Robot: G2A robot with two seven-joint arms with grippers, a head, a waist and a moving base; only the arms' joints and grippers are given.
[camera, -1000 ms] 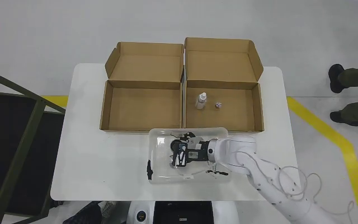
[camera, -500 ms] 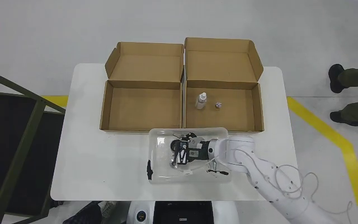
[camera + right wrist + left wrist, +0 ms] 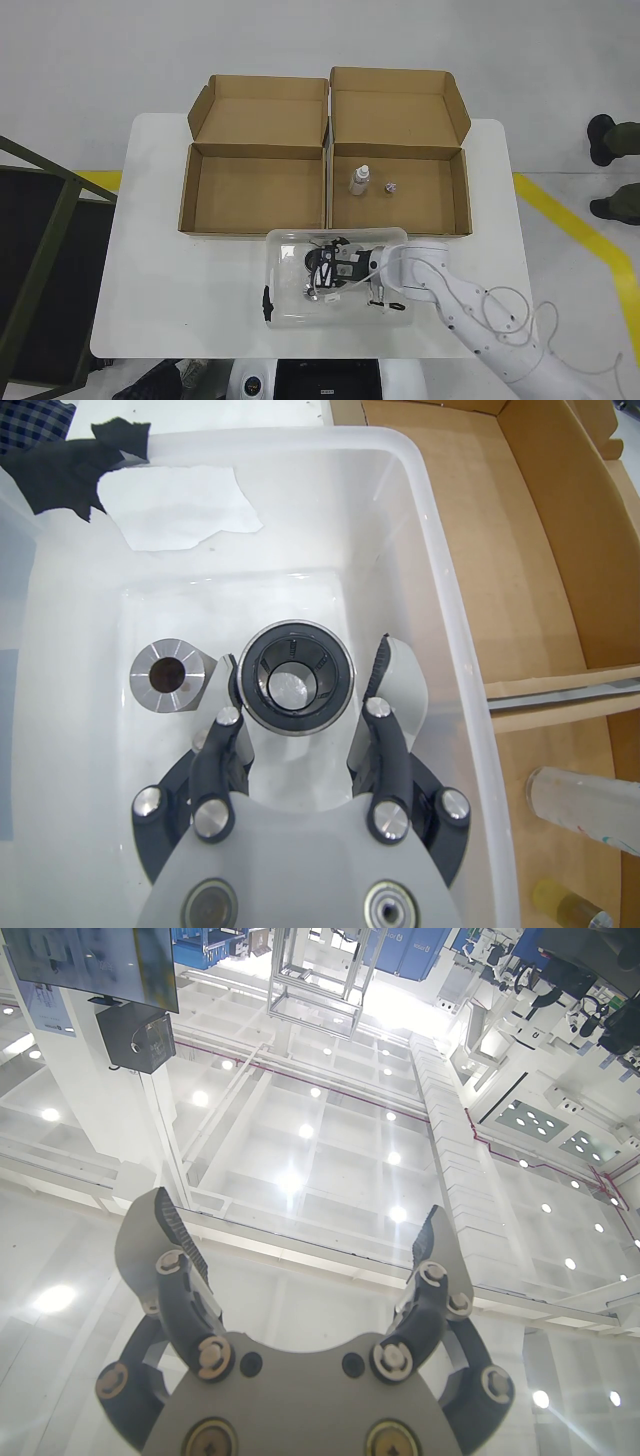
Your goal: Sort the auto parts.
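Observation:
My right gripper [image 3: 306,654] is down inside the clear plastic bin [image 3: 440,600], open, with its fingers on either side of a black-rimmed cylindrical bearing [image 3: 295,682] that stands upright. One finger touches the bearing's rim; the other stands a little off it. A silver metal cylinder with a centre hole [image 3: 167,681] stands just beside the touching finger. In the top view the right gripper [image 3: 322,275] sits in the left half of the bin [image 3: 290,240]. My left gripper [image 3: 300,1223] is open, holds nothing and points up at the ceiling.
Two open cardboard boxes stand behind the bin: the left box [image 3: 255,195] has nothing in it, the right box [image 3: 420,195] holds a white bottle [image 3: 358,180] and a small part [image 3: 391,187]. Torn white paper [image 3: 175,507] and black tape [image 3: 65,475] are stuck on the bin's wall.
The right arm's wrist has shifted slightly left and lower into the bin, bringing the gripper closer around the bearing.

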